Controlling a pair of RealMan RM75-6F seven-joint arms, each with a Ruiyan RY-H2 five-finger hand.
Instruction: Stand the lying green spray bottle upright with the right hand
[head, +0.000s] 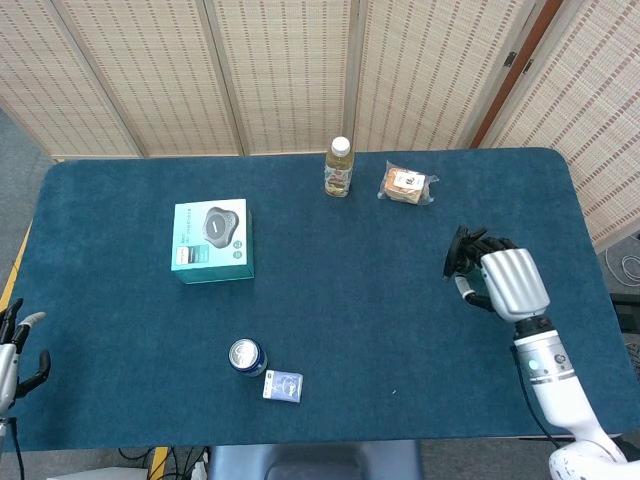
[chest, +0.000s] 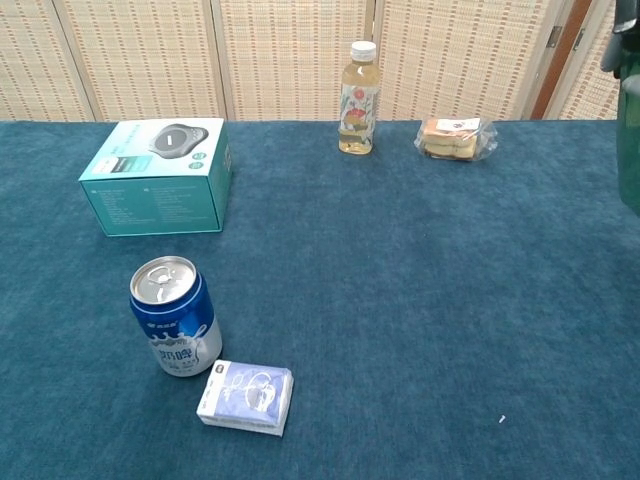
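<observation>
Gripping right hand (head: 510, 283) in head view; green spray bottle (chest: 629, 130) at chest-view edge.

we see open blue surface (head: 400, 330) across the middle and the near right, with nothing standing between the can and the right edge. obstacles cluster elsewhere: the teal box (head: 211, 240) at the left, the blue can (head: 245, 356) with the small white packet (head: 283, 386) just beside it at the near left, and the juice bottle (head: 339, 167) and wrapped snack (head: 407, 185) near each other along the far edge.
</observation>
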